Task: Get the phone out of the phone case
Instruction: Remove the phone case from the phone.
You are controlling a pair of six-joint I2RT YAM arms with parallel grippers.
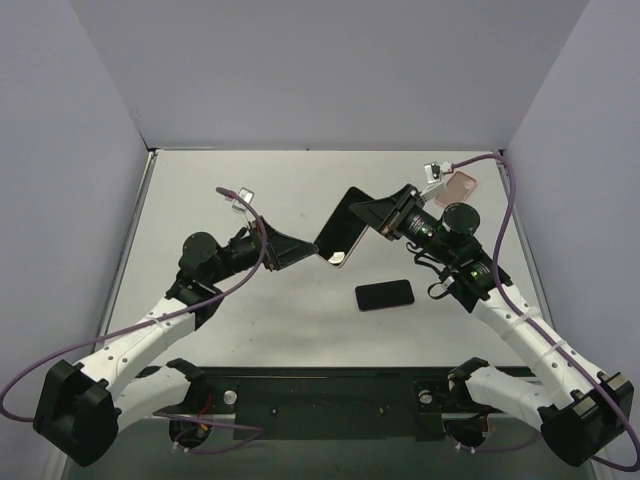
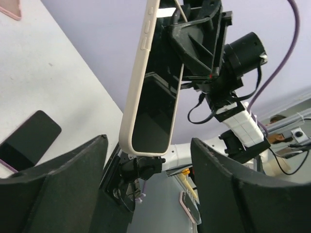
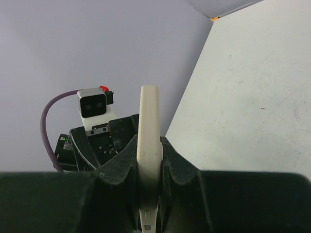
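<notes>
Cased phone held in the air between my two tools, above the worktop [image 1: 250, 320].
My left tool [image 1: 305, 250] gapes around the phone's [image 1: 340, 235] lower end, not touching. The cream case [image 2: 138, 92] looks pliable and the glass slick, so I'd peel at a corner lip. My right tool [image 1: 375, 213] clamps the case edges.

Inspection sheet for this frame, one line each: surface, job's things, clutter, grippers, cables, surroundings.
Surface: white table, a few small specks.
Job's things: cased phone, cream case, dark screen, held up off the table, not yet out of its case.
Clutter: dark phone flat on the table; pink flat item far right, kind unclear.
Grippers: right gripper shut on the cased phone's edge; left gripper open, straddling its lower end, no contact seen.
Cables: purple cable looping along each arm.
Surroundings: plain walls on three sides.
</notes>
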